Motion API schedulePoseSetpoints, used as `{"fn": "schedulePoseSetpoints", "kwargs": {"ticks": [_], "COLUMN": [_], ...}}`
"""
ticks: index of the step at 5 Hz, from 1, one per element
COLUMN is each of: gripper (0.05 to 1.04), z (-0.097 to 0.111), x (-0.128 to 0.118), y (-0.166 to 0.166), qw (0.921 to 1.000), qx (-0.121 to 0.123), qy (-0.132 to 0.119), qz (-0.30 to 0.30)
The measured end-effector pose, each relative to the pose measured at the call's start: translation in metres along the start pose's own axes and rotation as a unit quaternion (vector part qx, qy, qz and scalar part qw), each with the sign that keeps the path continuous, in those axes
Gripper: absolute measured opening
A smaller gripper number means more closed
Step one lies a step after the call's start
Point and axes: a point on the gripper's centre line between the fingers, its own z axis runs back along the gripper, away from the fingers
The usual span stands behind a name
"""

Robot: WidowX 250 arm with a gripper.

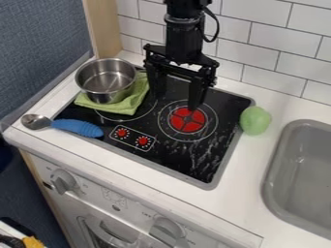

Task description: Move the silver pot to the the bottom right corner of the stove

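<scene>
One black stovetop (184, 157), white-tiled wall (252, 41)

The camera looks down at a slant (from fairly near) onto the stove (184, 157).

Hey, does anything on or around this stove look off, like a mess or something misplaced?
Two things. Whitish streaks mark the black cooktop toward its lower right; I can't tell whether they're residue, scratches or glare. Also, the silver pot sits on a crumpled green cloth, odd on a stove.
</scene>
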Motion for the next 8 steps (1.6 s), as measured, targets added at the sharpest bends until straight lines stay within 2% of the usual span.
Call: {"fn": "schedulePoseSetpoints", "kwargs": {"ticks": [1,2,3,4,5,6,8], "gripper": [1.001,1.001,1.001,1.001,1.001,1.001,1.001], "z": [-0.011,-0.009,-0.008,-0.002,-0.001,-0.008,-0.023], "x": [-0.001,0.0,0.006,0.009,0.022,0.027,0.029], "y": [0.0,0.019,0.046,0.074,0.095,0.105,0.12], "qw": [0.9999,0.9996,0.999,0.9971,0.9954,0.9945,0.9949], "qx": [-0.001,-0.001,0.011,0.039,0.054,0.074,0.081], "qy": [0.017,0.012,-0.018,-0.036,-0.043,-0.042,-0.026], "qz": [0.0,0.027,0.04,0.055,0.066,0.061,0.054]}}
